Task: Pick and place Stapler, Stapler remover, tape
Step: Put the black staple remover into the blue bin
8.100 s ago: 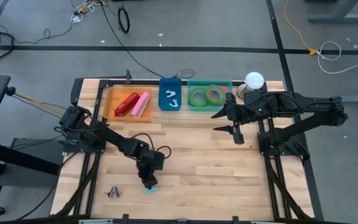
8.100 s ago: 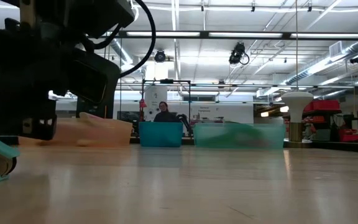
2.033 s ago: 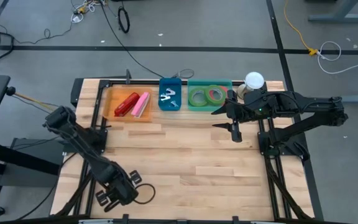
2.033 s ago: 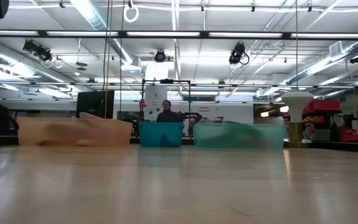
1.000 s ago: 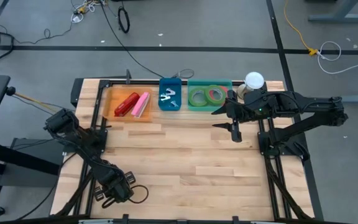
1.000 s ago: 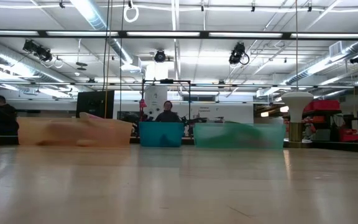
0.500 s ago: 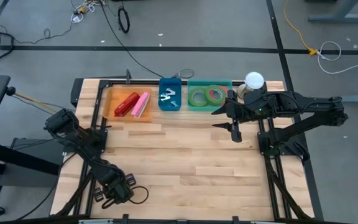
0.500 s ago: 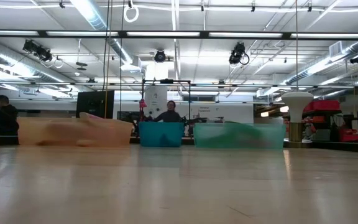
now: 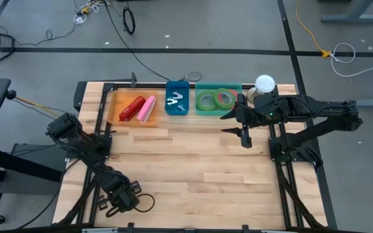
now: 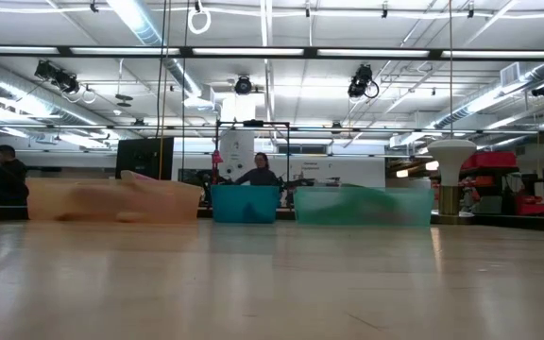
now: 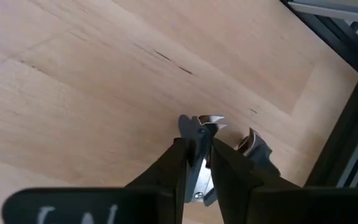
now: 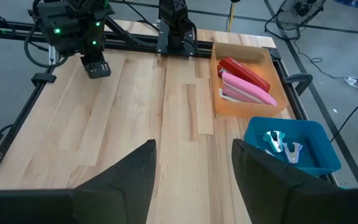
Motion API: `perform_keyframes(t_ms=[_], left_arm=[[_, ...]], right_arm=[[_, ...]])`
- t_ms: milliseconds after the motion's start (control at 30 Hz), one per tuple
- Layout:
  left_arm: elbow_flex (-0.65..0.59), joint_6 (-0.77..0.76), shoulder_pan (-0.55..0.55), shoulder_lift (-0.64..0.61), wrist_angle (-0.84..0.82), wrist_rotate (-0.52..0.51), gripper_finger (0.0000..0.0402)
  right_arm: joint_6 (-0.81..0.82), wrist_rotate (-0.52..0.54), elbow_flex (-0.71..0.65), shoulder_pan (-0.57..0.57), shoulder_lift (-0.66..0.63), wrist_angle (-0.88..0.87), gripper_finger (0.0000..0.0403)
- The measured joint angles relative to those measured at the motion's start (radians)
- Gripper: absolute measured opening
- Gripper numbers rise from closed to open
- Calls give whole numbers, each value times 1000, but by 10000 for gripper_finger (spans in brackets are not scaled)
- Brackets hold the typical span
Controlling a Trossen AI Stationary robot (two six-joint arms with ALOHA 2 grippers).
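Observation:
A dark stapler remover (image 11: 199,134) with metal claws lies on the wood at the table's near left corner. My left gripper (image 11: 202,148) (image 9: 116,204) points steeply down and is part open around it. In the high view the gripper hides the remover. My right gripper (image 12: 194,186) (image 9: 245,134) hangs open above the far right of the table, touching nothing. A red stapler (image 9: 132,107) and a pink one (image 9: 147,109) lie in the orange bin (image 9: 114,102). Tape rolls (image 9: 206,101) lie in the green bin (image 9: 238,97). My left gripper has one dark arm of the stapler remover (image 11: 196,142) between its two part-open fingers, coming steeply from above. The remover's other arm with its metal claw (image 11: 254,144) stands outside one finger (image 11: 229,168). The remover sits on the table top.
A blue bin (image 9: 169,103) with pale stapler removers stands between the orange and green bins along the far edge. A white round object (image 9: 265,83) stands at the far right. The black frame rail (image 11: 347,137) runs close beside the left gripper. People show in the room beyond (image 10: 258,172).

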Motion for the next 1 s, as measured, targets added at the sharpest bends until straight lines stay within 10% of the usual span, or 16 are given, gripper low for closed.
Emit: perform_keyframes(t_ms=[1000], left_arm=[[67,-55,1,-1,-14,31,71]], right_arm=[[0,0,0,0,0,0,210]])
